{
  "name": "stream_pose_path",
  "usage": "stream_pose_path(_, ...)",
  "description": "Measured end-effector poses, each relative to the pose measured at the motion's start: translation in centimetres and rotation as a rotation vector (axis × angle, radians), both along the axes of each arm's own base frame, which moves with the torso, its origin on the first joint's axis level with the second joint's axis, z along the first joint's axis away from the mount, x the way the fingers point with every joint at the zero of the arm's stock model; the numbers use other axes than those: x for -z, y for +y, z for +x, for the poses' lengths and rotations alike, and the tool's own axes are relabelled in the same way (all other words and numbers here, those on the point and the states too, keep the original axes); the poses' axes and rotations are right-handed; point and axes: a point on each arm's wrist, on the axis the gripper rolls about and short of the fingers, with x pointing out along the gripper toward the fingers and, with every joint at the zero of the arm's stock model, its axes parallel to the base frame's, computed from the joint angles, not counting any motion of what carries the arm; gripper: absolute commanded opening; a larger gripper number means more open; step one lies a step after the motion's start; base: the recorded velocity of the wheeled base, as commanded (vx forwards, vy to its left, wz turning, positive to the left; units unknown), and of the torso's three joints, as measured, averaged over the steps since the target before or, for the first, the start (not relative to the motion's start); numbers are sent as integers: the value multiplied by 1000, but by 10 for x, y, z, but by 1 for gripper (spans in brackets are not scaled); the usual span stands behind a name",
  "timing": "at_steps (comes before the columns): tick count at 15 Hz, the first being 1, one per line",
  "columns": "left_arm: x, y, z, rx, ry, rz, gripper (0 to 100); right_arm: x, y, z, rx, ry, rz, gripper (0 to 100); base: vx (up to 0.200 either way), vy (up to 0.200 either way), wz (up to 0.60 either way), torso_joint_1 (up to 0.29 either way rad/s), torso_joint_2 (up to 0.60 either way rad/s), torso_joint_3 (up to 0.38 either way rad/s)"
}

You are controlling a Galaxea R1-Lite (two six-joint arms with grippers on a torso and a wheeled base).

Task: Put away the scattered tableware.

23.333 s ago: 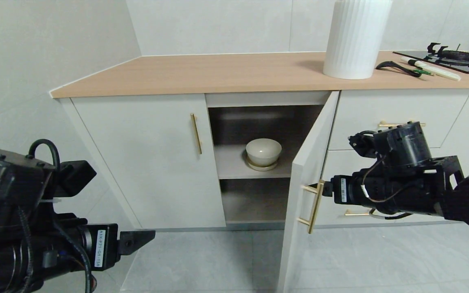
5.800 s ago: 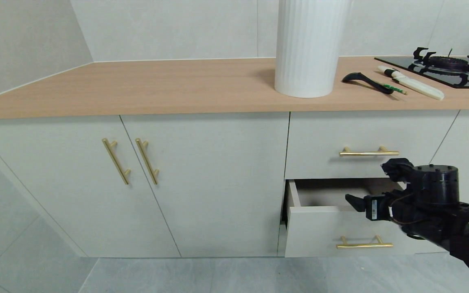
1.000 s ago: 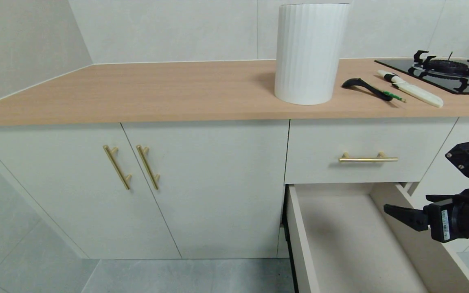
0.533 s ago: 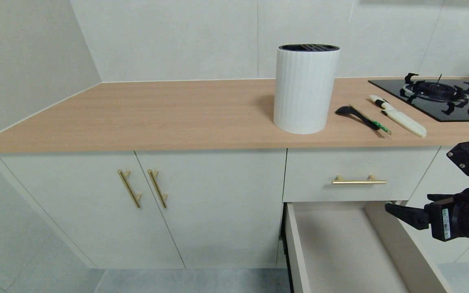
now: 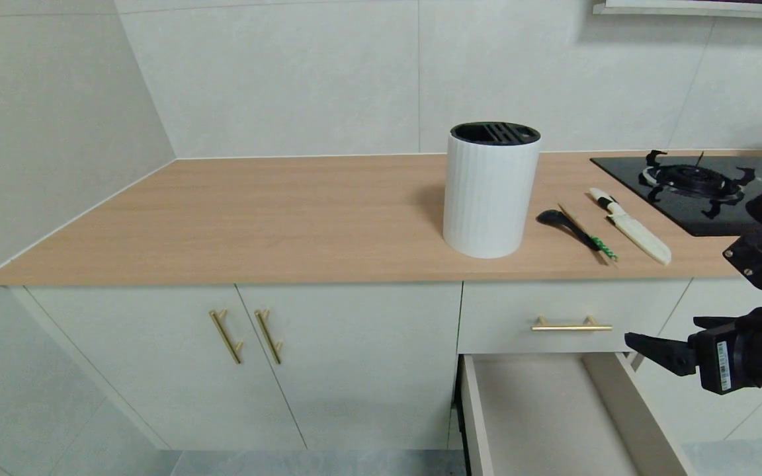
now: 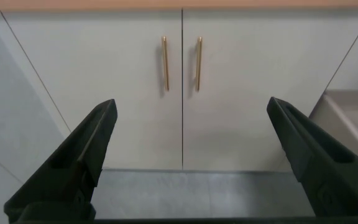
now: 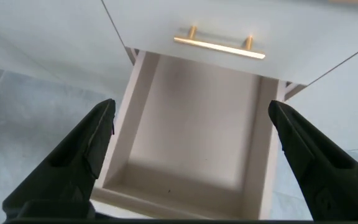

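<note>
A light wooden countertop [image 5: 255, 218] runs along a tiled wall, above pale cabinets. A tall white ribbed holder [image 5: 491, 198] with a black slotted top stands upright on it. Near the holder, to its right, lie a black spoon [image 5: 561, 221], a thin stick with a green end [image 5: 598, 246] along the spoon's handle, and a cream-bladed knife [image 5: 635, 231]. A black gas hob [image 5: 685, 188] occupies the right end.

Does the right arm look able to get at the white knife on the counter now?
Probably yes. The knife lies flat near the front edge of the counter with nothing over it. The open right pincer hangs lower, over the open drawer, so it must rise first.
</note>
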Motion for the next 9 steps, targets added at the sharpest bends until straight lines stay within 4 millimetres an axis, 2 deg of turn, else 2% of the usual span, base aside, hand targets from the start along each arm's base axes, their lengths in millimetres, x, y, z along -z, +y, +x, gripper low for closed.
stream_pose_path(4,0,0,0,0,1,0,100,-5,-7,8,40,-7,9,100,0,0,0,43,-96,-53)
stream_pose_path(6,0,0,0,0,0,0,100,-16,-9,24,63,-34,19,100,0,0,0,0,0,0)
stream_pose_path(9,0,0,0,0,0,0,100,-34,-4,57,91,-77,32,100,0,0,0,0,0,0)
